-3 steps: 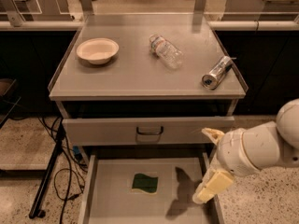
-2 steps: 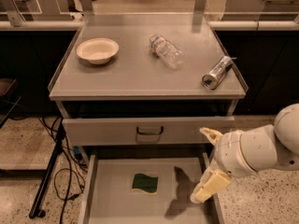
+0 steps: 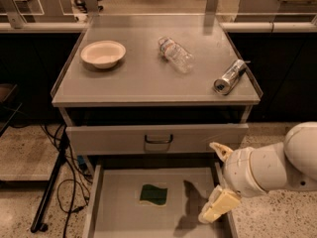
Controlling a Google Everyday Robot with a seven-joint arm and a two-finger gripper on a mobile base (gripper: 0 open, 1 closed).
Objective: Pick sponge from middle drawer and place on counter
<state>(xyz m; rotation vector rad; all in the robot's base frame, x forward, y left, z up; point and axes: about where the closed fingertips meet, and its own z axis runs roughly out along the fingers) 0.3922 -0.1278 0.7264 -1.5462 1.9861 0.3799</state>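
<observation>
Though spread wide and empty, gripper [image 3: 216, 181] at right side of the middle drawer [image 3: 118, 218], apart from the sponge [image 3: 153, 194]

Middle drawer [image 3: 119, 182]: near end cut off by bottom edge. Gripper [image 3: 208, 182], fingers spread over its right side, masks that wall.

The white arm [image 3: 277, 165] stretched leftward from the lower right, its end effector [image 3: 208, 182] holding both fingers wide apart.
</observation>
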